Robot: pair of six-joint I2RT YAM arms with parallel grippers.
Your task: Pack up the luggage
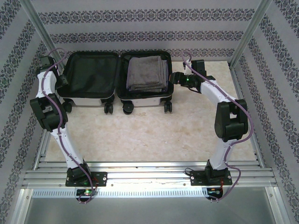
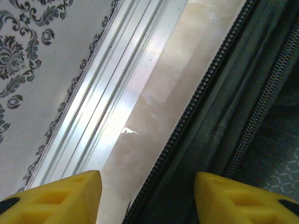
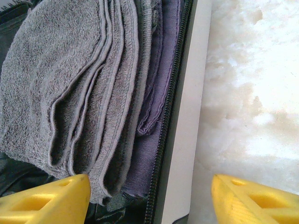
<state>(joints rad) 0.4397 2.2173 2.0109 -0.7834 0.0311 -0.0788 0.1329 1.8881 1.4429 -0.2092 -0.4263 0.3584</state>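
Luggage (image 1: 91, 99) open at far side, towels (image 1: 147, 72) in right half – left gripper (image 2: 147, 179) and right gripper (image 3: 150, 182) at its sides, jaws apart, empty

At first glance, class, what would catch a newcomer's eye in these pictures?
A small white hard-shell suitcase lies open at the far side of the pale marbled table, its left half showing bare black lining. A folded grey towel fills its right half, over a purple cloth. The white left arm and right arm flank it.
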